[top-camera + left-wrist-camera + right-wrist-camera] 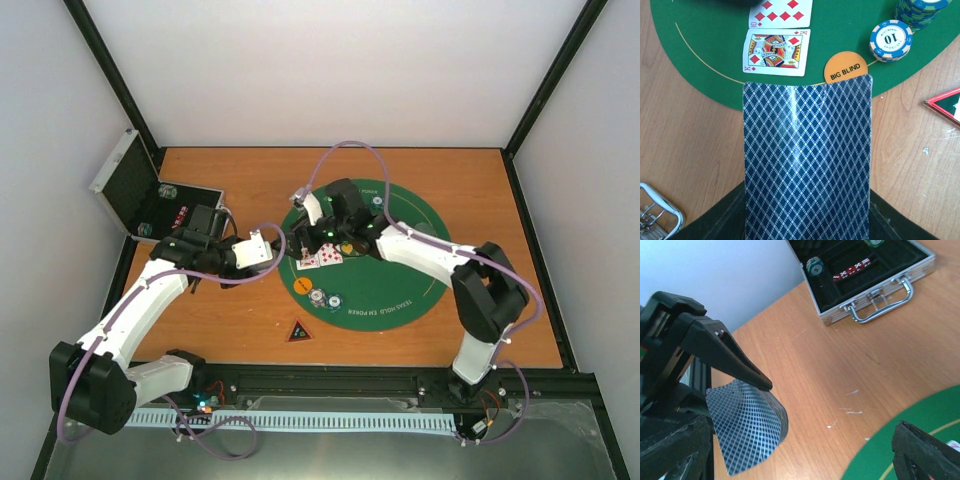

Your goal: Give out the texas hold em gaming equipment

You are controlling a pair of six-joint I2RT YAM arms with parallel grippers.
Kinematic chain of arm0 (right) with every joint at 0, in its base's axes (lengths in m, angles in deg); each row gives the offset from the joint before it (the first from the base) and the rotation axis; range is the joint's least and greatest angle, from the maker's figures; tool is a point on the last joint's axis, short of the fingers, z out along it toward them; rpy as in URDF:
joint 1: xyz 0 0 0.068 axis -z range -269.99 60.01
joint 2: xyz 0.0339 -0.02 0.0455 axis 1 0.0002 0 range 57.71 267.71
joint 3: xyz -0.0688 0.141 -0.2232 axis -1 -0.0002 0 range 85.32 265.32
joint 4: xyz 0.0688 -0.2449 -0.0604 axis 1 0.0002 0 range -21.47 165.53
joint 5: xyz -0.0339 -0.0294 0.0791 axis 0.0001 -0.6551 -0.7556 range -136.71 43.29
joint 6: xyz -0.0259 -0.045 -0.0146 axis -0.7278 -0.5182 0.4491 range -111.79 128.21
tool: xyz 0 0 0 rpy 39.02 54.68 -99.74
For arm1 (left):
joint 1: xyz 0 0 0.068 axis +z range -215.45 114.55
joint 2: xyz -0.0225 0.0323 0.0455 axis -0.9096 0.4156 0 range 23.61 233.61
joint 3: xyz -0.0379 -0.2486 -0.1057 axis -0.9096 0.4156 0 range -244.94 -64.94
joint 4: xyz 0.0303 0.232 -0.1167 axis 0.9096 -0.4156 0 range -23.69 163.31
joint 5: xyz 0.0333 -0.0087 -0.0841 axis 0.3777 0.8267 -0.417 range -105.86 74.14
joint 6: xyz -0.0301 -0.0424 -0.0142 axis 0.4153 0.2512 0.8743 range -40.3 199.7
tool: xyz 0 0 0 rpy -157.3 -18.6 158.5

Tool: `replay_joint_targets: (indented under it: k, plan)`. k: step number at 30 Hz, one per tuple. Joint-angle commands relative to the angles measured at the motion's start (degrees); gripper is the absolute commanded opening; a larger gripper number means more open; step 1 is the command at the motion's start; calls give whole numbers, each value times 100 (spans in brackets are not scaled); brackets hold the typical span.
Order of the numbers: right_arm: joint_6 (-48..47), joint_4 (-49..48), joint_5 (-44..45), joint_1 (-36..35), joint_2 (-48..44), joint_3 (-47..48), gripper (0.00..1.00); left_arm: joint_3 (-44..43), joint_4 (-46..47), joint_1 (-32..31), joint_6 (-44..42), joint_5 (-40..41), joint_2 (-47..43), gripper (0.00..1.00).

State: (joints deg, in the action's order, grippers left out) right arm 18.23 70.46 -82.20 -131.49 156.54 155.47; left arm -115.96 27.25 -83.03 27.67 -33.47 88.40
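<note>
My left gripper [807, 220] is shut on a deck of blue-backed playing cards [807, 160], which bows upward between its jaws just off the green mat's [400, 285] left edge. On the mat lie a king of diamonds [774, 51] and a ten of diamonds [782, 12], face up. Beside them are an orange "BIG BLIND" disc [845, 70], a white chip stack [891, 40] and a blue chip stack [917, 11]. My right gripper [832, 407] stands wide open just short of the deck. A dark red-edged triangle [298, 331] lies on the wood.
The open silver case [150, 195] stands at the table's far left with chips and dice inside [850, 270], its handle [880, 302] facing the mat. Black frame posts and white walls ring the wooden table [250, 170].
</note>
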Motion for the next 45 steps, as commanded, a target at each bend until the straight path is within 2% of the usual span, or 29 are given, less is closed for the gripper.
replay_joint_targets:
  k: [1,8,19,28,36,39,45]
  plan:
    - [309,119,-439,-116,452,430,97,-259,1,9,-99,-171,-134,48]
    - [46,227,-727,-278,954,622,95,-287,0,9,-97,-210,-116,49]
    - [84,768,-462,-271,1484,1055,93,-285,43,9,-115,-273,-118,48]
    - [-29,1026,2,-87,1023,701,93,-201,84,9,-163,-135,-186,48]
    - [-188,1260,-387,-87,850,758,90,-184,140,9,-141,-170,-162,48]
    - [-158,1294,-902,-87,841,874,81,-178,157,9,-128,-172,-138,48]
    - [-147,1451,-848,-88,731,978,44,-152,159,9,-125,-134,-91,48]
